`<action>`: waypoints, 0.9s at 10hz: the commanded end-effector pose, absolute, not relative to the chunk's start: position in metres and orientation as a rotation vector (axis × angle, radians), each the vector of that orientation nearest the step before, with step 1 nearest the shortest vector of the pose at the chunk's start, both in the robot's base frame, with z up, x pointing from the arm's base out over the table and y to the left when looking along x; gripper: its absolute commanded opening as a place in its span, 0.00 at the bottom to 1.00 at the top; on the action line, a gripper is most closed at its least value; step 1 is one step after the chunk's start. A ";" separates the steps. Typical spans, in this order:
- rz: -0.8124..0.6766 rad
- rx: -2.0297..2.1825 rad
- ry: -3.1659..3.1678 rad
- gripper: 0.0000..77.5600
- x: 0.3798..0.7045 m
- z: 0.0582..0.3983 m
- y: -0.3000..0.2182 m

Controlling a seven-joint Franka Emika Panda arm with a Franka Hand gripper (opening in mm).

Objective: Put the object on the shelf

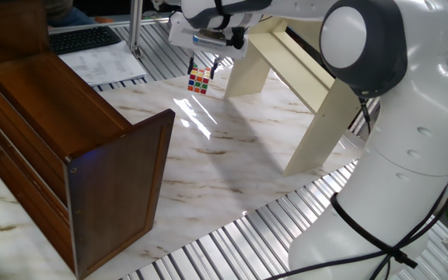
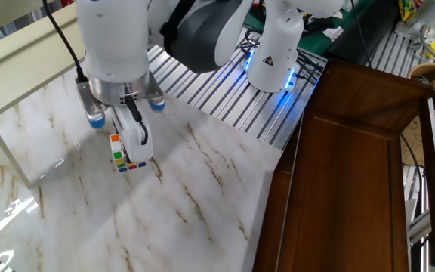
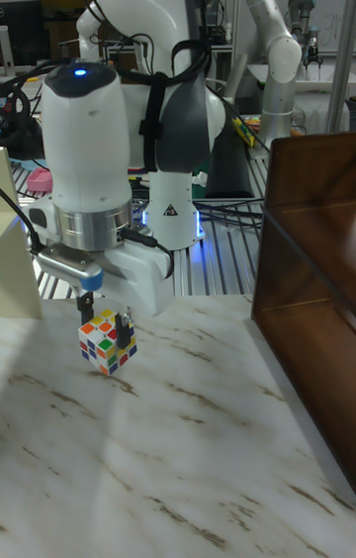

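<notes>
The object, a small multicoloured cube [image 1: 200,82], hangs well above the marble tabletop, clear of its surface. My gripper [image 1: 202,73] is shut on it from above, one finger on each side. In the other fixed view the cube [image 2: 117,153] shows partly behind the gripper's white body [image 2: 139,140]. In the tall view the cube [image 3: 106,342] hangs tilted under the gripper [image 3: 106,321]. The shelf [image 1: 306,74], cream with angled side panels, stands just right of the cube, with its top board higher than the cube. It also shows as the shelf [image 2: 4,50] at the left edge.
A large dark brown cabinet [image 1: 68,148] lies along the left side of the table, seen also as the cabinet [image 2: 353,174] at right. A keyboard [image 1: 84,37] and papers [image 1: 103,62] sit behind it. Ribbed metal strips [image 1: 232,249] border the marble. A second robot arm [image 3: 262,14] stands behind.
</notes>
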State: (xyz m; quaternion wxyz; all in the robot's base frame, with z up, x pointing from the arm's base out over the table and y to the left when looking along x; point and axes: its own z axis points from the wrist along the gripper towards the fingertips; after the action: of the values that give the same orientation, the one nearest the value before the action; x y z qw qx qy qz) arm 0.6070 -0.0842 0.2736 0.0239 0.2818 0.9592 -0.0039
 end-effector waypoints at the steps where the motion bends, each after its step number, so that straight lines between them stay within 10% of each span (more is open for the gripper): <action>1: -0.027 0.874 2.910 0.02 0.608 0.275 -0.084; 9: -0.040 0.871 2.938 0.02 0.608 0.275 -0.084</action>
State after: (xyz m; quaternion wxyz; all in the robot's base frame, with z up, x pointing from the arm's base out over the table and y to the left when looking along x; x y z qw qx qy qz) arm 0.6066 -0.0841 0.2727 0.0450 0.2863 0.9570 -0.0135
